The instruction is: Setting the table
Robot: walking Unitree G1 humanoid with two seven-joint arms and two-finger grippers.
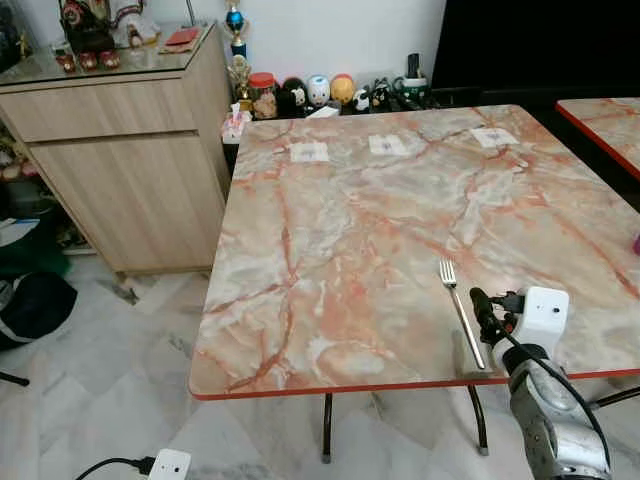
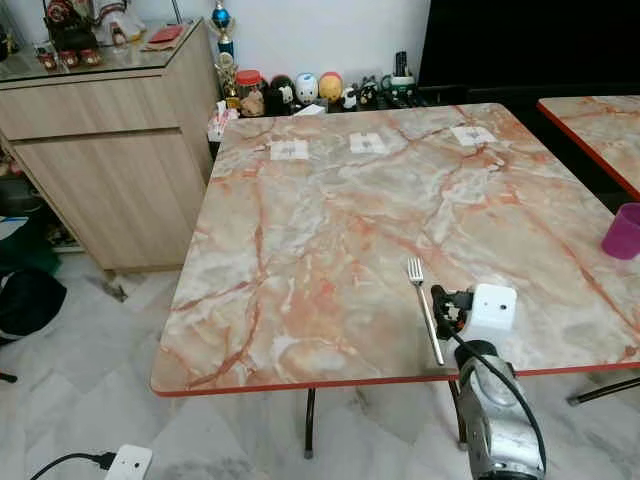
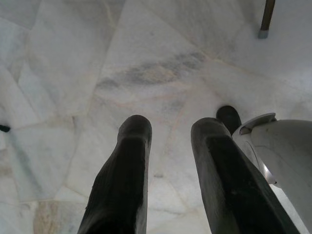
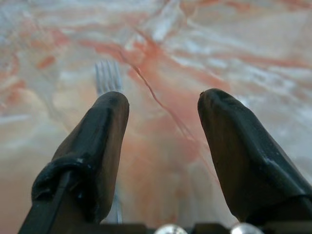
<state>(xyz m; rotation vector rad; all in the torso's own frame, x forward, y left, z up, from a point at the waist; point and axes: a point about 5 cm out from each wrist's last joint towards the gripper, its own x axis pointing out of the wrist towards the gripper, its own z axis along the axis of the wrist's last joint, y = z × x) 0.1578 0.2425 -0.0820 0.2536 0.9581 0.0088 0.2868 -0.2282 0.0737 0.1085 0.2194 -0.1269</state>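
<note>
My right gripper [image 4: 161, 105] hangs low over the near right part of the marble-patterned table [image 1: 340, 230], its two black fingers [image 4: 105, 141] spread apart with nothing between them. The fork [image 1: 460, 308] lies flat on the tabletop just to the left of that gripper, tines pointing toward the far side and handle reaching toward the red-trimmed near edge; in the right wrist view its tines show just past my left-hand finger, and the handle runs beneath that finger, though I cannot tell whether the finger touches it. My silver right forearm [image 1: 553, 430] rises from below the table edge, with the white wrist camera box [image 1: 541, 315] at its end. A purple cup [image 2: 624, 231] stands near the table's right edge, well apart from the fork. Three small white squares [image 1: 388, 145] lie in a row along the far side of the table. Beyond that far edge, a row of small figurines and jars [image 1: 318, 92] lines the wall, and a light wooden cabinet [image 1: 130, 160] stands to the left. My left gripper [image 3: 170, 131] hangs idle above the pale marble floor [image 3: 146, 63], fingers parted and empty. Its white wrist camera box with a black cable is held above the floor near the front left.
</note>
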